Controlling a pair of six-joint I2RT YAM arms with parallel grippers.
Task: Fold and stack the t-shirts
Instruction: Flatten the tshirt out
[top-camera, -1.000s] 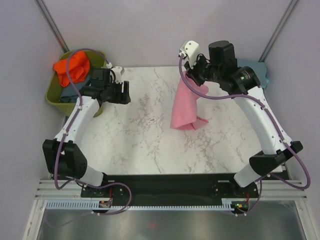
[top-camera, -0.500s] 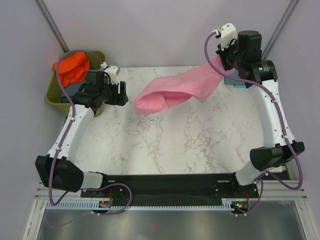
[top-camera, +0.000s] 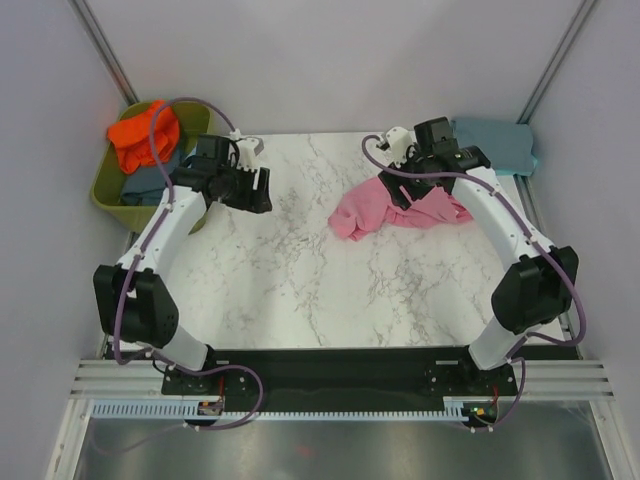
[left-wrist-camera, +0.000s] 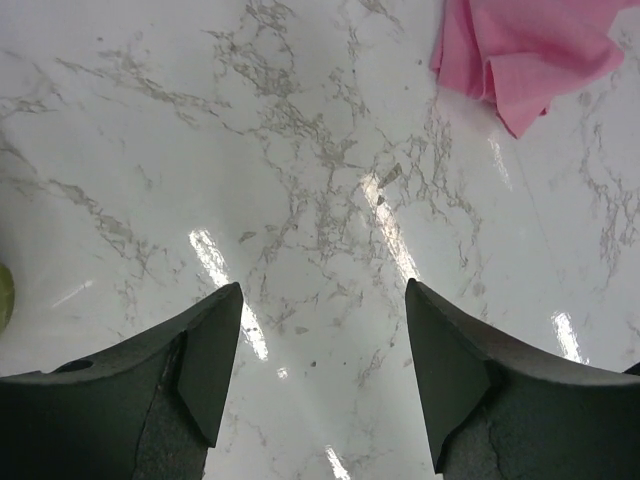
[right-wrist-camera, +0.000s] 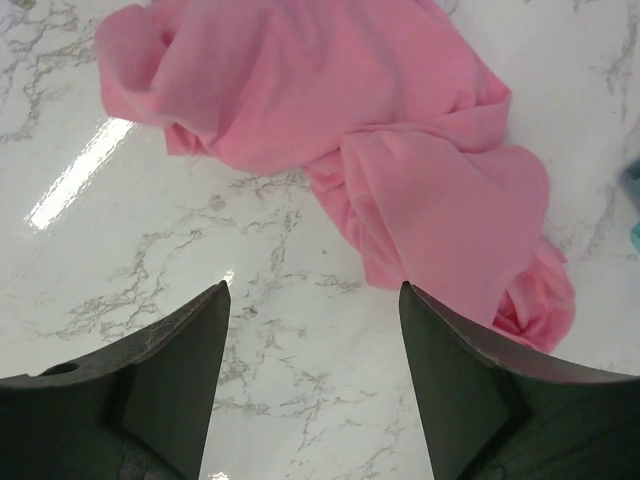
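Spreading is judged to be the step in hand. The pink t-shirt (top-camera: 395, 210) is seen in a crumpled heap on the worktop (top-camera: 300, 280), near the far right corner. The right hand (right-wrist-camera: 312, 300) is held wide just above it, with nothing in it. The left hand (left-wrist-camera: 323, 290) is held wide and empty near the far left corner. Next, two edges of the shirt should be gripped and pulled flat.
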